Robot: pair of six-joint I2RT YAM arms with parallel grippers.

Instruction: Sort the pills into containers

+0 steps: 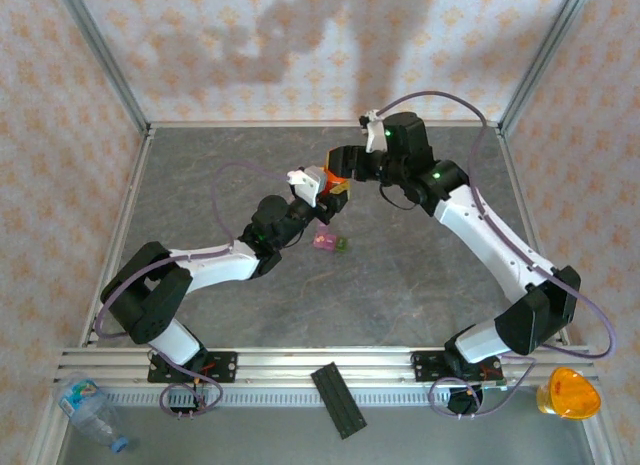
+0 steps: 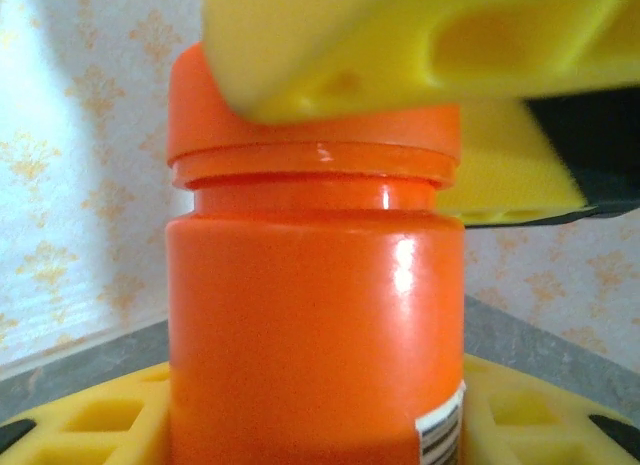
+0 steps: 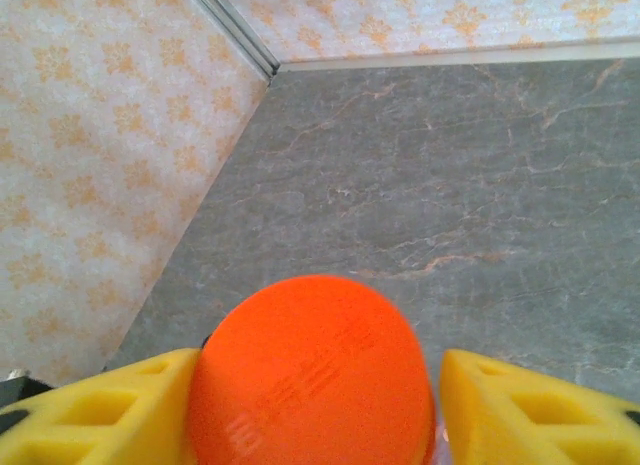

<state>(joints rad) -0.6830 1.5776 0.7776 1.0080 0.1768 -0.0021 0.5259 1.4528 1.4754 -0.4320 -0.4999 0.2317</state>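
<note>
**Bottle not yet open, sorting not begun**

On the grey table I have both arms meeting above the middle. My left gripper is clamped on the body of the orange bottle, holding it upright off the surface. My right gripper sits over the cap with its jaws parted: one finger touches the cap, the other stands just clear, so it has no hold. The cap looks seated on the neck. The containers lie on the table just nearer me than the bottle, pink cubes with a green one joined. I see no pills out, so I judge opening, pouring and all sorting remain
</note>
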